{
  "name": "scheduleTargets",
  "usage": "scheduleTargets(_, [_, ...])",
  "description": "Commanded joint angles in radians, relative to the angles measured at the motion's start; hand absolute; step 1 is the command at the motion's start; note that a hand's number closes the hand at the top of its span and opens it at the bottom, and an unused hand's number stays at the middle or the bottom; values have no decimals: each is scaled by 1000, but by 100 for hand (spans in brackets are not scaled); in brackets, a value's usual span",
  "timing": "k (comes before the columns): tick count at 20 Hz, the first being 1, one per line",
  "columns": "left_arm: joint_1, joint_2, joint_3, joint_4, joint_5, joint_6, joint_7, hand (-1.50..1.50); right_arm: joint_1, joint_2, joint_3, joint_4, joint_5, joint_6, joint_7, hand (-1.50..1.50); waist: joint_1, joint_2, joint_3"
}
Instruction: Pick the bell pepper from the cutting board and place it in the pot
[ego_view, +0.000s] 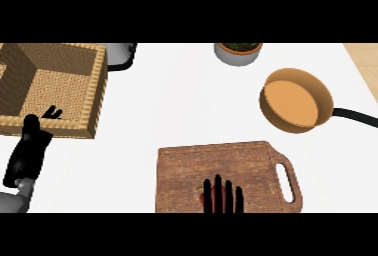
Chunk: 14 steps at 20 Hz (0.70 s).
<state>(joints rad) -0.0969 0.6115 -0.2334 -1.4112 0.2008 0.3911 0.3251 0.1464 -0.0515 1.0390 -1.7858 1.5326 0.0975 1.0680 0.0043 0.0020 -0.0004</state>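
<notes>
Two hands show along the lower edge: at lower left the left hand (31, 147) rests open, fingers up, before a woven basket (94, 95) whose bare woven floor shows, with a white vessel (122, 54) at the basket's far right corner. At lower centre the right hand (221, 196) lays straight, spread fingers over the red bell pepper (200, 196) on the wooden cutting board (244, 165). At top centre a grey planter (238, 57) holds dark leaves, and at upper right the orange pot (295, 102) shows only its orange inside, well apart from the pepper.

Kitchen counter (184, 100), white top, wooden cutting board (221, 165) (handle slot at one end), orange pot (295, 102), wicker basket (94, 95).
</notes>
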Motion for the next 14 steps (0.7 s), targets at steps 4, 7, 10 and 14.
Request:
scheduleTargets(4, [4,-8,31,5,-24,-18,-1,0,-93,50,-12,19,-113,64,196,-150,2,-2,0])
scheduleTargets(7, [-15,-8,37,-3,-27,-37,29,0,-155,50,-78,45,-165,58,187,-150,2,-1,1])
scheduleTargets(10, [-22,-37,54,63,-31,-76,-17,0,-123,50,-101,113,-150,-3,142,-150,-5,-1,0])
scheduleTargets(14, [0,-17,85,-32,-50,-68,53,0,-173,51,-121,189,-205,-54,130,-150,-1,-2,1])
